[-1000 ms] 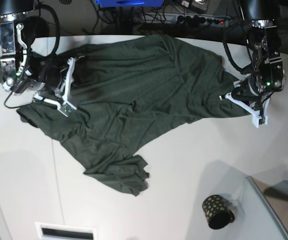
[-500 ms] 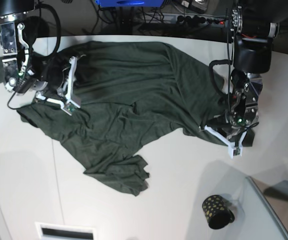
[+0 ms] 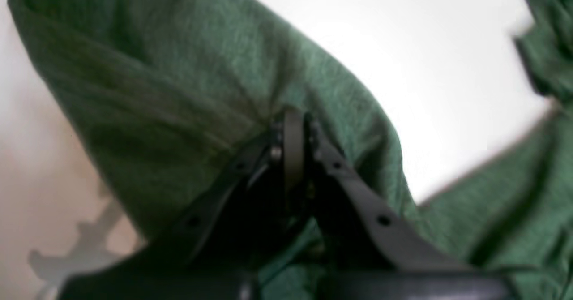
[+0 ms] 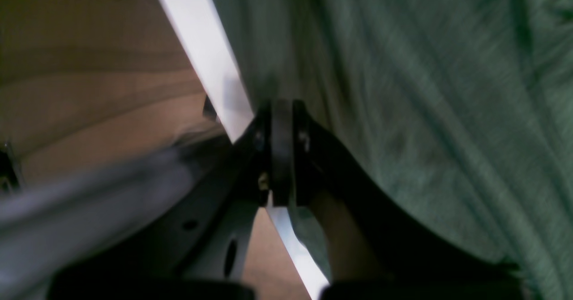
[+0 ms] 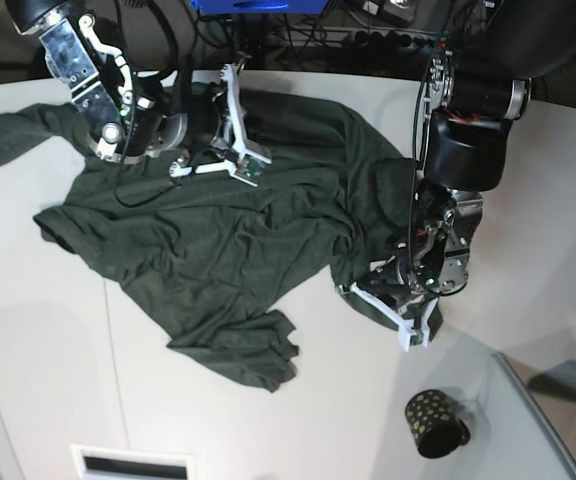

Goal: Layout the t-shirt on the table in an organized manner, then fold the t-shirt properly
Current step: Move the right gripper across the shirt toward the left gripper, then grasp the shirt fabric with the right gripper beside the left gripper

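Note:
The dark green t-shirt (image 5: 218, 240) lies rumpled across the white table (image 5: 48, 360), bunched at its right side. In the base view my left gripper (image 5: 383, 305) sits low at the shirt's right front corner, shut on a fold of the cloth. The left wrist view shows its fingertips (image 3: 288, 125) pinched together with t-shirt fabric (image 3: 179, 76) draped over them. My right gripper (image 5: 240, 150) is over the shirt's back part, shut and empty. In the right wrist view its closed tips (image 4: 282, 112) hold nothing, and the t-shirt (image 4: 425, 89) lies flat beyond them.
A small black cup with gold dots (image 5: 433, 422) stands at the front right, beside a clear panel (image 5: 543, 425). A white slotted fitting (image 5: 133, 463) sits at the front edge. Cables and a power strip (image 5: 398, 38) run behind the table.
My left gripper has pulled the shirt's right side down and to the left toward the front. My right gripper has moved up and right over the cloth, without dragging it.

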Available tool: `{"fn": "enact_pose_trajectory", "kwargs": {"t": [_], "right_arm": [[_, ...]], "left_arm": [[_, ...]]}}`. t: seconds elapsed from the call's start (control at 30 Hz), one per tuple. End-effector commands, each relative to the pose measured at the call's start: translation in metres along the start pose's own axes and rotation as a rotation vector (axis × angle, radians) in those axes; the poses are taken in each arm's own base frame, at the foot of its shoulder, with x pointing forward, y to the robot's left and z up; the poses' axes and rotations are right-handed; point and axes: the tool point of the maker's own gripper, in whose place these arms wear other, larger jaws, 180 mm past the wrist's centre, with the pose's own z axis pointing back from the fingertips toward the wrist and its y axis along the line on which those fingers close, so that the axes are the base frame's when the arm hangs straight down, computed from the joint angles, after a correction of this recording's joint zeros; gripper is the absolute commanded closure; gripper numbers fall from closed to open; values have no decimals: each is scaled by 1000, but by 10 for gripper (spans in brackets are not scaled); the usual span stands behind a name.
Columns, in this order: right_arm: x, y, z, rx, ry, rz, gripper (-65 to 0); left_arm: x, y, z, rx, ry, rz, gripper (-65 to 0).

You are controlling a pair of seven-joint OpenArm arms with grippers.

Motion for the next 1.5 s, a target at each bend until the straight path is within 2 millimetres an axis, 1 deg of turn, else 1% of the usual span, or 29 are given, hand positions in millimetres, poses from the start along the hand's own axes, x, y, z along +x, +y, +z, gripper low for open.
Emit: {"fn": "enact_pose_trajectory", "kwargs": {"t": [0.0,0.03,0.13,0.17,0.23,0.27,0.3,0.33,0.37,0.4,0.43,0.47,0.5,0.57,0.63,0.67,0.7,0.77,0.83,0.87,0.93,1.0,1.07,1.2,1.3,1.37,1.43,1.47], "right_arm": [[24,-7,5,-28,-61,16,-12],[32,-6,3,-36,-62,26,-26],[52,1,-5,-40,-69,58,-93],[58,5,-8,-41,-71,71,-123],[70,14,-13,-41,-76,99,-171],[79,22,-16,-37,-83,116,-194],[90,28,-18,-41,-95,129,-210],[95,32,-22,-41,-93,136,-225],[98,35,-28,-47,-84,138,-239],[105,36,-34,-55,-80,143,-258],[111,36,-42,-66,-66,147,-279],[113,35,-50,-76,-47,152,-296],[115,35,-59,-88,-25,156,-314],[126,37,-72,-102,-31,164,-336],[135,39,-85,-118,-45,159,-354],[140,40,-91,-124,-47,154,-363],[140,43,-99,-127,-40,150,-369],[142,42,-109,-144,-34,157,-383],[141,46,-116,-153,-51,189,-389],[143,47,-118,-158,-70,196,-390],[153,46,-117,-166,-113,202,-390],[155,43,-119,-170,-123,203,-389],[154,41,-120,-174,-129,202,-386],[140,35,-127,-186,-93,191,-383],[127,36,-131,-183,-66,178,-383],[121,33,-133,-189,-48,173,-378],[112,30,-136,-197,-25,168,-327],[111,29,-137,-199,-21,167,-281]], "left_arm": [[33,11,13,16,-90,2,0],[34,22,22,27,-108,18,0],[37,43,45,54,-137,62,0],[39,56,54,74,-148,78,0],[35,78,73,109,-162,96,0],[32,86,84,123,-171,101,0],[27,98,97,147,-181,103,0],[22,108,109,169,-192,103,0],[16,118,121,193,-203,104,0],[6,129,134,219,-212,106,0],[-4,142,149,253,-221,115,0],[-11,154,162,287,-228,124,0],[-22,171,178,332,-230,137,0],[-39,197,204,406,-230,158,0],[-64,224,229,479,-201,164,0],[-74,233,239,497,-186,156,0],[-84,241,248,506,-169,139,0],[-101,252,262,520,-132,111,0],[-120,256,273,517,-96,94,0],[-127,258,277,513,-82,82,0],[-137,260,285,502,-59,60,0],[-144,258,286,481,-34,29,0],[-149,253,283,456,-16,14,0],[-147,234,265,390,-5,-18,0],[-135,218,250,343,-27,-37,0],[-132,211,244,322,-30,-43,0],[-131,203,238,298,-26,-52,0],[-130,199,235,287,-26,-57,0]]}}
